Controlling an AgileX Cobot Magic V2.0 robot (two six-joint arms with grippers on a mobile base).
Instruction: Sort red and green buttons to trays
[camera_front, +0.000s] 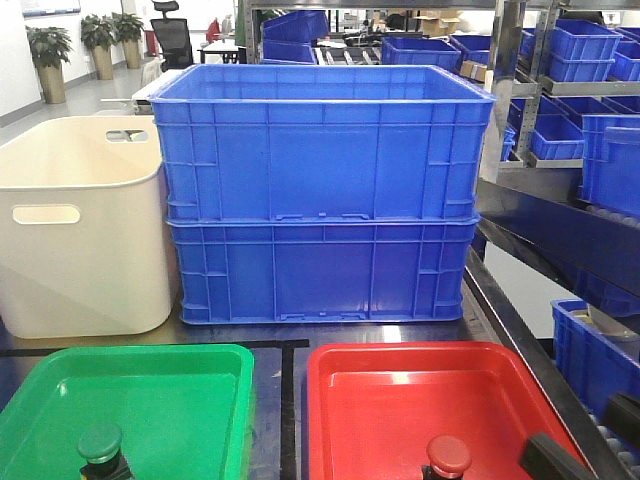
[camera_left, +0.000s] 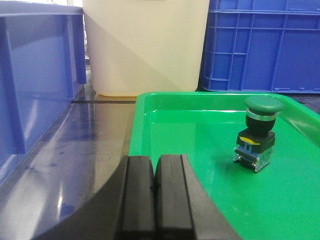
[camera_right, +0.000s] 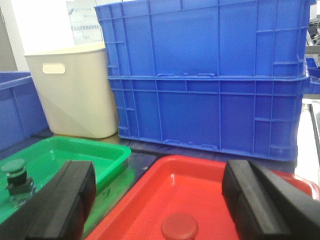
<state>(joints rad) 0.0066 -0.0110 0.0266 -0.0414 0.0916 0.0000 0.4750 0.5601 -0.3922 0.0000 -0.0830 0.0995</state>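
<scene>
We are keeping our left pincer (camera_left: 156, 192) clenched with nothing in it, its two dark fingers pressed together just over the near rim of the green tray (camera_left: 210, 100). Our right pincer (camera_right: 160, 200) is hanging released, fingers spread wide above the red tray (camera_right: 200, 187), with the red button (camera_right: 179, 226) sitting between and below them. That button is standing upright inside the red tray, its long axis vertical and its domed cap pointing up. The green button (camera_left: 256, 131) is standing inside the green tray, cap up on its dark base, axis near vertical. Beyond the trays, on the dark table (camera_left: 75, 150), we are seeing a cream tub (camera_front: 80, 230) beside two stacked blue crates (camera_front: 320, 190).
</scene>
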